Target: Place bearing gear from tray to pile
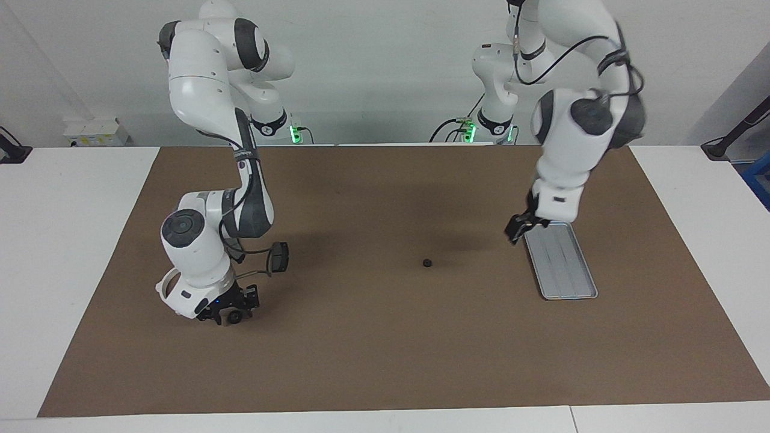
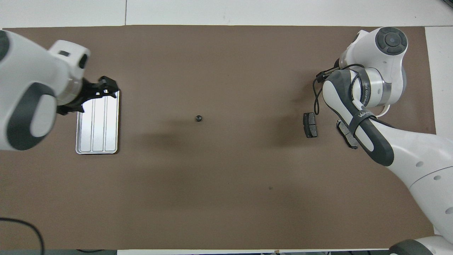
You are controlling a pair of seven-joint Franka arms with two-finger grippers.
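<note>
The small dark bearing gear [image 1: 427, 263] lies on the brown mat at the table's middle, also in the overhead view [image 2: 199, 118]. The silver tray [image 1: 565, 270] lies toward the left arm's end and holds nothing [image 2: 97, 120]. My left gripper [image 1: 517, 231] is open and empty, raised over the tray's rim [image 2: 109, 88]. My right gripper [image 1: 228, 313] is low at the mat by the pile. The pile shows one dark pad [image 1: 278, 257] in the open [image 2: 310, 124], a second pad [image 2: 348, 135] and a white half-ring bracket [image 2: 385, 109], both partly under the right arm.
The brown mat [image 1: 361, 361] covers most of the white table. The right arm's forearm and cable hang over the pile. A wide stretch of bare mat separates the gear from the pile and from the tray.
</note>
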